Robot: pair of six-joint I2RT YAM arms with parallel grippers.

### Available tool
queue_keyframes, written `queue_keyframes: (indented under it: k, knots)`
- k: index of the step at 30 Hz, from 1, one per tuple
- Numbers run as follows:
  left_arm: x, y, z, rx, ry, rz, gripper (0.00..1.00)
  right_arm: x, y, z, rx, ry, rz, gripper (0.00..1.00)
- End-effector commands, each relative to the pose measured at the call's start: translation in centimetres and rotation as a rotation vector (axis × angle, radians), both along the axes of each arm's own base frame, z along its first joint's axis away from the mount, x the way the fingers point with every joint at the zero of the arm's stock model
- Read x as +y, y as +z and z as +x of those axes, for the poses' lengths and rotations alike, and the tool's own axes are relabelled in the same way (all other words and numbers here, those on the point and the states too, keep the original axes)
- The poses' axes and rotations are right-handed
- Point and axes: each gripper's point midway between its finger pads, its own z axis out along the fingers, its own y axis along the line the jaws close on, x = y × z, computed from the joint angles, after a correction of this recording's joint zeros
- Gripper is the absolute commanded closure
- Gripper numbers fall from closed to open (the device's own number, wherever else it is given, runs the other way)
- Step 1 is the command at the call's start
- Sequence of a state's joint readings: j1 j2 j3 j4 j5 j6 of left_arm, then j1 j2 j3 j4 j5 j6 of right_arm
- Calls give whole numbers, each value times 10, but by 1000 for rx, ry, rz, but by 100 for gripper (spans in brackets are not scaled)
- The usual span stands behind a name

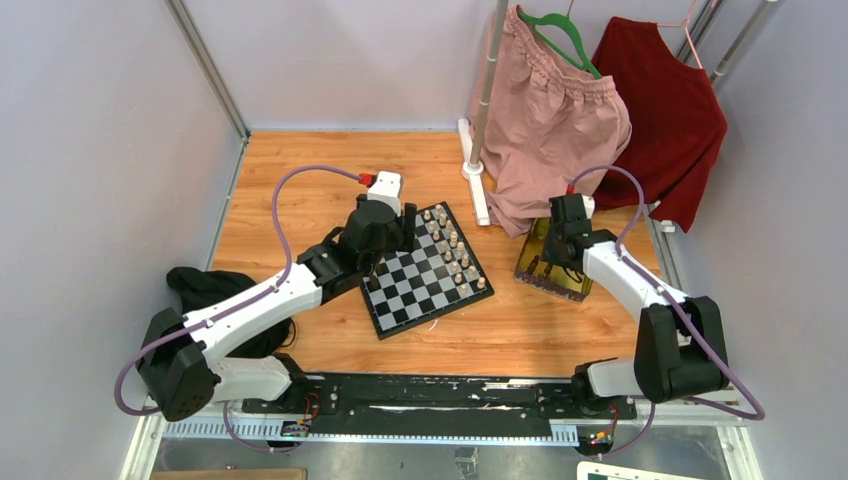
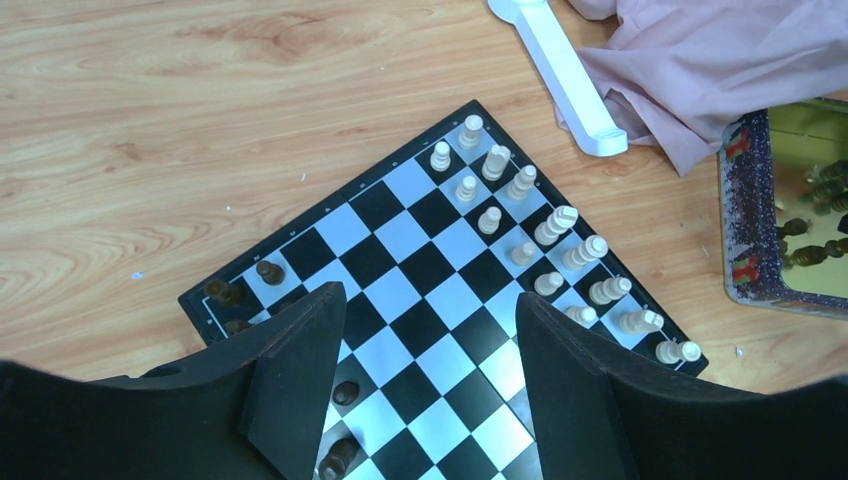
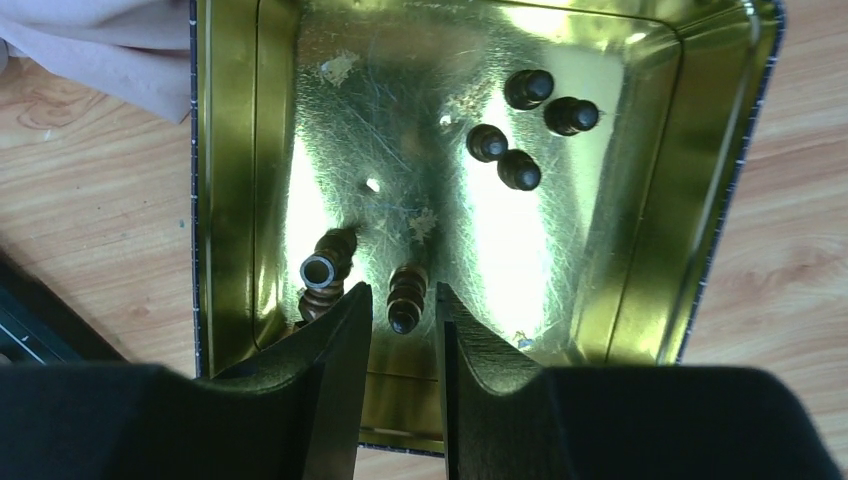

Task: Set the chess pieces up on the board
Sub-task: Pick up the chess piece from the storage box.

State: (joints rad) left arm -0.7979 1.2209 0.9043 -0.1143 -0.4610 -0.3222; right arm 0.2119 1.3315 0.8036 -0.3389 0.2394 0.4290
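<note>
1. Right wrist view: R claw (image 3: 404,293) sits low in tray (image 3: 640,210). Jaws are part-open either side of one dark piece (image 3: 405,290) lying on its side by the tray's near wall. No pinch yet that I can see.
2. Step in hand, I'd judge: pick that piece. Only its end is btwn the jaws, so go a bit deeper and center on its body before squeezing.
3. Two more lying pieces (image 3: 325,270) sit just beside one pad (image 3: 335,350). Keep that pad off them or you'll drag a second one.
4. Four upright ones (image 3: 520,170) stand twd the tray's far-right corner, close together. Leave for later.
5. Squeeze slow: a small round piece on shiny metal will likely roll or squirt out.
6. Lift straight up and clear the tray wall before swinging to the board (image 1: 420,285).
7. L claw (image 2: 428,300) is wide open, empty, hovering over the board's dark-side edge. A few dark pieces (image 2: 268,271) stand along that edge; white pieces (image 2: 555,225) line the edge nearest the tray.
8. L claw crowds the target squares, so approach w/ care.
</note>
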Motion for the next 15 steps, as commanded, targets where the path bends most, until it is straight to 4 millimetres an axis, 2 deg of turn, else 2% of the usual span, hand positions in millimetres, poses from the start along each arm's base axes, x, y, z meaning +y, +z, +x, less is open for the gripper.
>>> queue_keyframes:
  k: [1, 13, 15]
  knots:
    - [6, 10, 1, -47, 31, -28, 31, 3, -13, -1, 21, -14, 44, 66]
    - [12, 12, -2, -58, 43, -37, 31, 3, -22, -9, 41, -14, 49, 67]
    - [13, 12, -2, -58, 46, -37, 31, 2, -23, -11, 41, -17, 46, 70]
